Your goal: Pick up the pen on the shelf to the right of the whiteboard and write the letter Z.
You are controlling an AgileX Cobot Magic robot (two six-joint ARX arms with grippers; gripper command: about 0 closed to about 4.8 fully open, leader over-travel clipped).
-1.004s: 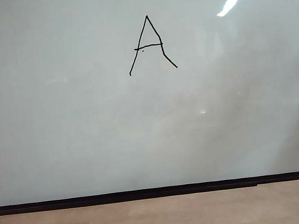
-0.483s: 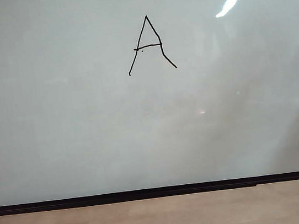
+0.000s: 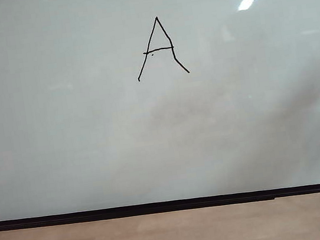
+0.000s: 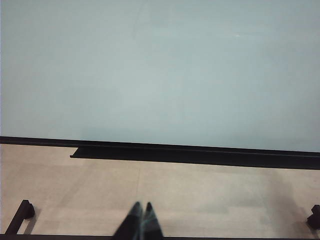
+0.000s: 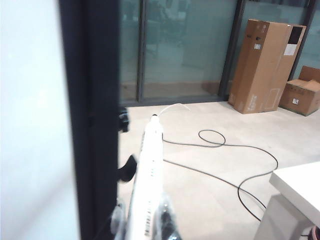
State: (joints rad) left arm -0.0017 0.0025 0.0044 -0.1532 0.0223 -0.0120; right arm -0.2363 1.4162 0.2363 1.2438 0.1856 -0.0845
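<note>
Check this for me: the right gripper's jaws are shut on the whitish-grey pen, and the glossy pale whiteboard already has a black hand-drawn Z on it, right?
Not quite. The exterior view shows the black hand-drawn letter on the glossy pale whiteboard is an A, not a Z. The right gripper does hold the whitish-grey pen.

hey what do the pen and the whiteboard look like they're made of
Pen, held in the shut right pincer: probably plastic, judging by its smooth, whitish, slightly shiny barrel with small dark print.

Whiteboard: likely a coated or enamelled panel with a glossy finish; it mirrors a ceiling light as a bright streak. The dark strip along its lower edge could be metal or plastic; I cannot tell which.
</note>
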